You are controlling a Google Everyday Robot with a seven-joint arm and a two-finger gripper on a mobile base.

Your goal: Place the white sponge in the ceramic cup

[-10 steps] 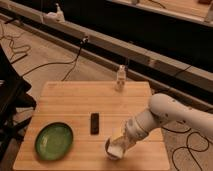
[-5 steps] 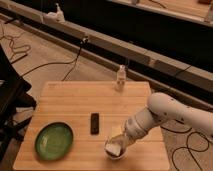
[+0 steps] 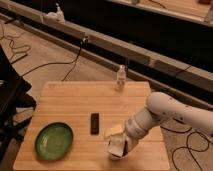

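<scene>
My gripper [image 3: 119, 142] is at the end of the white arm [image 3: 165, 111] that reaches in from the right, low over the front middle of the wooden table [image 3: 70, 102]. A pale cream block, one of its fingers, shows at the gripper's upper left edge. A whitish round shape right under the gripper looks like the ceramic cup [image 3: 116, 150]; the white sponge covers most of it and its inside is hidden. I cannot tell whether the sponge is held, or whether it touches the cup.
A green plate [image 3: 53, 141] lies at the front left. A small black bar [image 3: 94, 123] lies just left of the gripper. A small white bottle-like figure [image 3: 120, 78] stands at the table's far edge. Cables run over the floor behind.
The gripper has opened wider; it has stayed over the cup at the table's front, shifting only very slightly.
</scene>
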